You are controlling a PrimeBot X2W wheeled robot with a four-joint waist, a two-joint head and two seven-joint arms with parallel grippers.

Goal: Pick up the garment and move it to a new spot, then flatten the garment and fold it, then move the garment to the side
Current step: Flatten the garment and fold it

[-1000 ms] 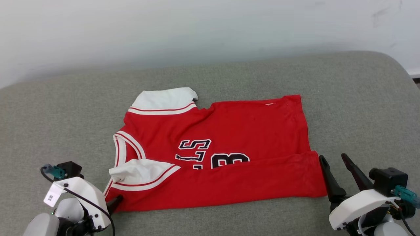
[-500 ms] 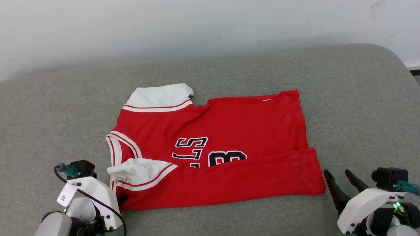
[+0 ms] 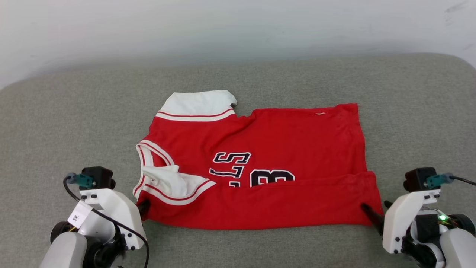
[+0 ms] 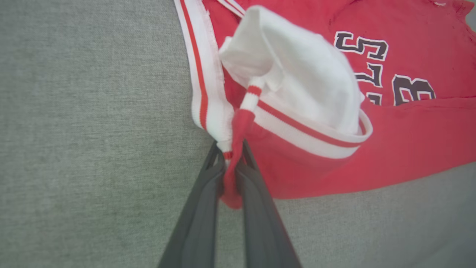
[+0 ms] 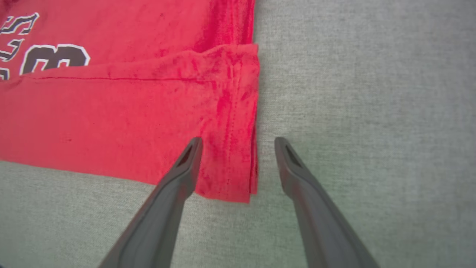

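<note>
The red garment [image 3: 282, 137] lies spread on a grey cushion, its near edge folded up over the black block characters [image 3: 256, 173]. One white sleeve [image 3: 199, 102] lies flat at the far left; the other [image 3: 167, 180] is bunched near the collar. My left gripper [image 3: 144, 206] is shut on the near left corner, and the left wrist view shows its fingers [image 4: 208, 193] pinching red and white trim of the garment [image 4: 372, 156]. My right gripper [image 3: 374, 205] stands open at the near right corner. In the right wrist view it [image 5: 238, 143] straddles the garment's [image 5: 130, 111] hem corner.
The grey fabric cushion [image 3: 74, 111] stretches wide around the shirt, with bare room to the left, right and behind. A pale wall [image 3: 223, 29] rises behind it. The cushion's rounded corner [image 3: 457, 65] curves away at the far right.
The head camera has shifted. My right gripper has come down to straddle the near right corner. The near white sleeve is still bunched up by the collar.
</note>
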